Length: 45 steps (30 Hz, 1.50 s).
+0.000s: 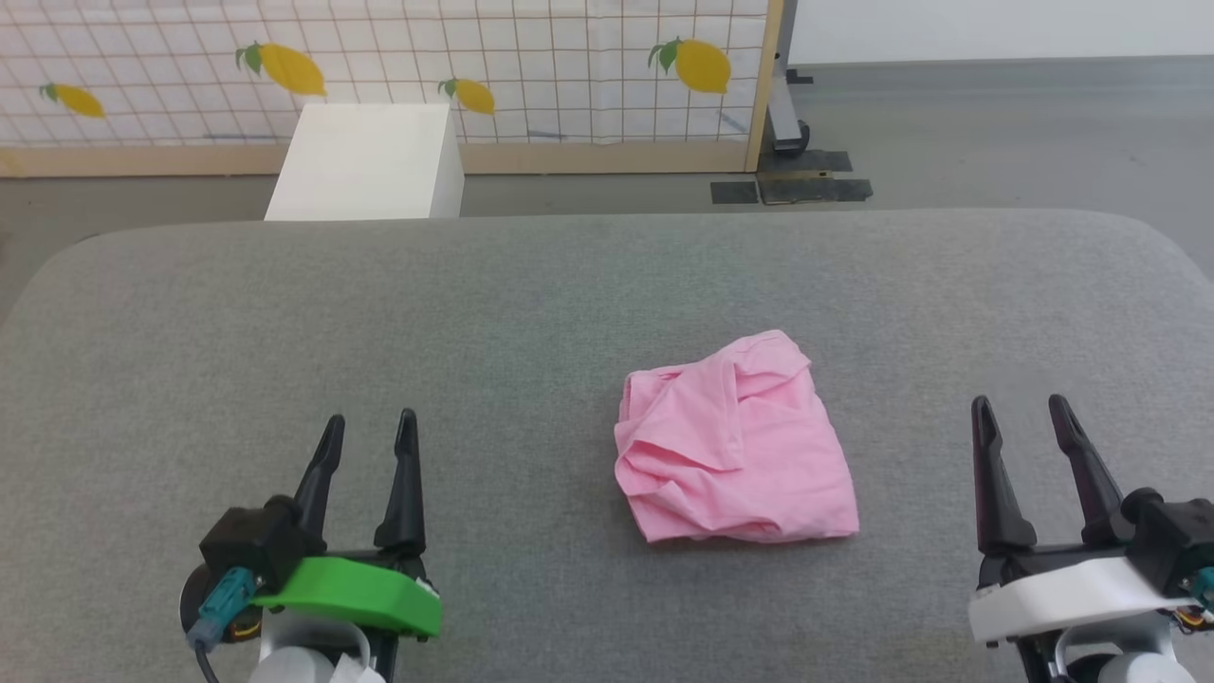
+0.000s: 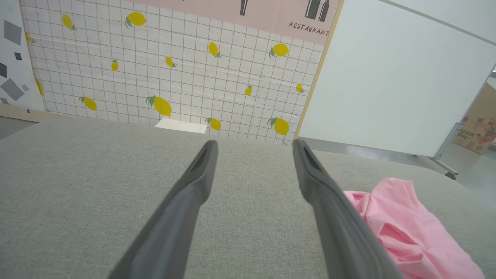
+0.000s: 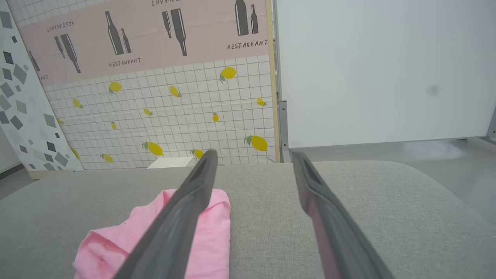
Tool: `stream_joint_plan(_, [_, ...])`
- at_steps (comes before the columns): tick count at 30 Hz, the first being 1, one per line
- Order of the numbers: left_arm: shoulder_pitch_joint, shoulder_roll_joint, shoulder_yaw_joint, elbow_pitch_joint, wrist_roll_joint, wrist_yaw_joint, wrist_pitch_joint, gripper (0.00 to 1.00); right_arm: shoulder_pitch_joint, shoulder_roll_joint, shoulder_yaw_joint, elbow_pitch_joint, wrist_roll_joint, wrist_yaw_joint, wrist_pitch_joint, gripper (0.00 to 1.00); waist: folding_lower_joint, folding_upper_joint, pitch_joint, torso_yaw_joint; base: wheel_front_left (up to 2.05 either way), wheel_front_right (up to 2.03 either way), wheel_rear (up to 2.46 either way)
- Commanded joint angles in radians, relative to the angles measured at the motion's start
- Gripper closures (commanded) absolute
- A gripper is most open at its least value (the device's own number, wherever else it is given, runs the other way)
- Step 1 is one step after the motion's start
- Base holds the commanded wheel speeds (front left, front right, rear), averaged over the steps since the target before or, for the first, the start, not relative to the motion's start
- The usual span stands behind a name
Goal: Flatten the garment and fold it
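The garment (image 1: 735, 446), light pink and wrinkled, lies bunched in a rough square on the grey table (image 1: 531, 304), a little right of centre. My left gripper (image 1: 370, 425) stands open near the front left, well apart from the cloth. On the front right my right gripper (image 1: 1022, 408) is open too, with a gap to the cloth's right edge. In the left wrist view the garment (image 2: 407, 228) lies to the right of my open left gripper (image 2: 254, 145). The right wrist view shows the garment (image 3: 201, 240) partly behind the left finger of my open right gripper (image 3: 254, 155).
A white box (image 1: 365, 163) stands on the floor beyond the table's far edge. Behind it runs a lemon-print grid panel (image 1: 398, 66) with a wooden frame, and a white board on a wheeled stand (image 2: 387, 77) stands to its right.
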State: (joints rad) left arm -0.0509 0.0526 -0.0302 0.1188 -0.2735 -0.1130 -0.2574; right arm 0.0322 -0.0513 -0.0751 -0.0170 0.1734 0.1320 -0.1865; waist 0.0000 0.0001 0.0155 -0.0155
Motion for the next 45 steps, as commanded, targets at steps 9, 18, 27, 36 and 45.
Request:
stream_joint_plan(9, [0.021,-0.002,0.014,0.018,0.004,0.005,-0.004,0.00,0.022,0.001,0.006,-0.002,-0.023,-0.001,0.023,0.00,0.0000,-0.0001,0.002,-0.008,0.00,0.00,0.00])
stream_joint_plan(18, [0.021,-0.002,0.014,0.021,0.002,0.006,-0.004,0.00,0.024,0.001,0.017,-0.006,-0.022,-0.001,0.033,0.00,0.0000,-0.0001,0.000,-0.003,0.00,0.00,0.00])
stream_joint_plan(27, [-0.002,-0.002,0.012,0.003,0.006,0.006,-0.004,0.00,-0.091,0.001,0.008,0.101,0.569,-0.001,0.439,0.00,0.0000,-0.0001,0.052,0.001,0.00,0.00,0.00])
stream_joint_plan(36, [-0.044,-0.002,-0.008,-0.011,0.002,0.003,-0.004,0.00,-0.367,0.001,-0.229,0.453,0.786,-0.001,0.988,0.00,0.0000,-0.0001,0.114,0.051,0.00,0.00,0.00])
stream_joint_plan(45, [-0.063,-0.002,-0.019,-0.015,0.001,0.003,-0.004,0.00,-0.561,0.001,-0.320,0.692,0.665,-0.001,1.169,0.00,0.0000,-0.0001,0.147,0.108,0.00,0.00,0.00])
